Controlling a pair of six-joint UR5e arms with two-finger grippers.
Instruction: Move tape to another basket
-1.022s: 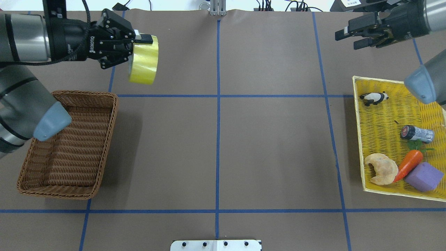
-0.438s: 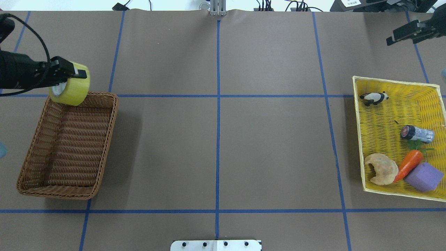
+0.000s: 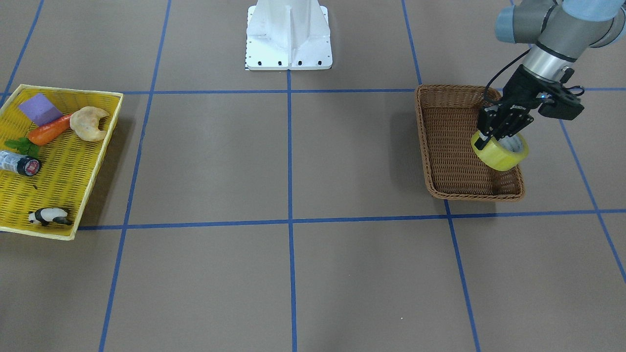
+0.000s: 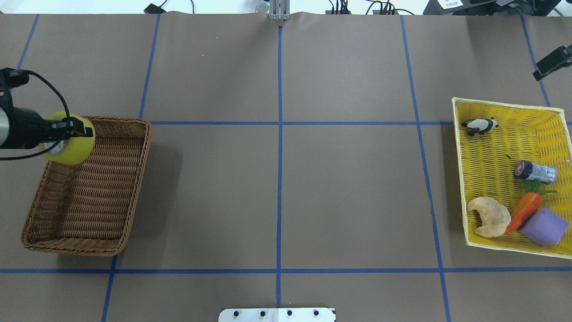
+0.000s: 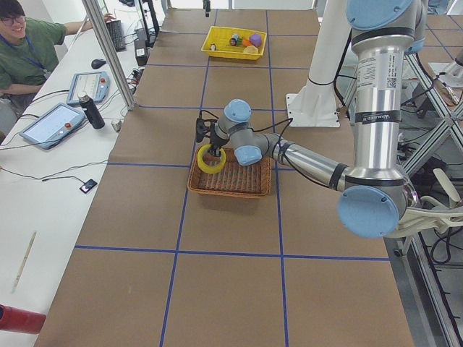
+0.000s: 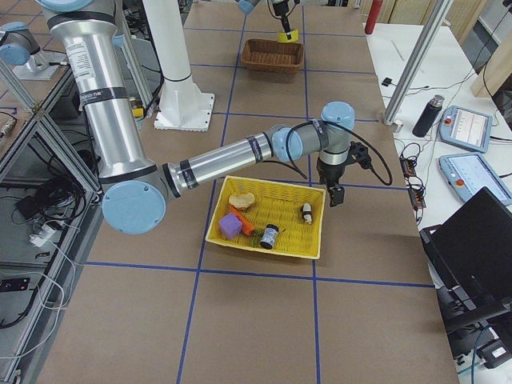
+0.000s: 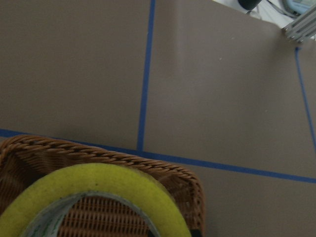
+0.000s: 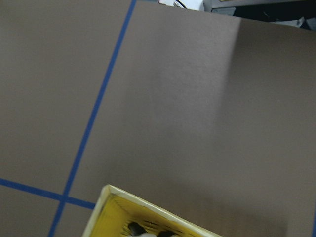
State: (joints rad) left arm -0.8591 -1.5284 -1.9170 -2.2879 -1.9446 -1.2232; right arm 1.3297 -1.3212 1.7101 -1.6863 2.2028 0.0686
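My left gripper (image 4: 73,133) is shut on the yellow tape (image 4: 77,150), pinching the roll's wall. It holds the roll, tilted, over the far left corner of the brown wicker basket (image 4: 89,192). In the front-facing view the tape (image 3: 499,155) hangs above the basket (image 3: 452,146), apart from its floor. The left wrist view shows the tape (image 7: 98,182) over the basket rim (image 7: 98,155). Of my right gripper (image 4: 547,65) only one finger shows, at the overhead view's right edge beyond the yellow tray, with nothing in it.
The yellow mesh tray (image 4: 491,147) at the right holds a panda figure (image 4: 480,126), a small bottle (image 4: 535,171), a carrot (image 4: 523,212), a croissant (image 4: 488,217) and a purple block (image 4: 544,226). The robot's white base (image 3: 288,34) stands mid-table at the near side.
My left gripper has carried the tape left and toward the robot, from beyond the basket to over its far left corner, and lower. My right gripper has drawn back to the right edge.
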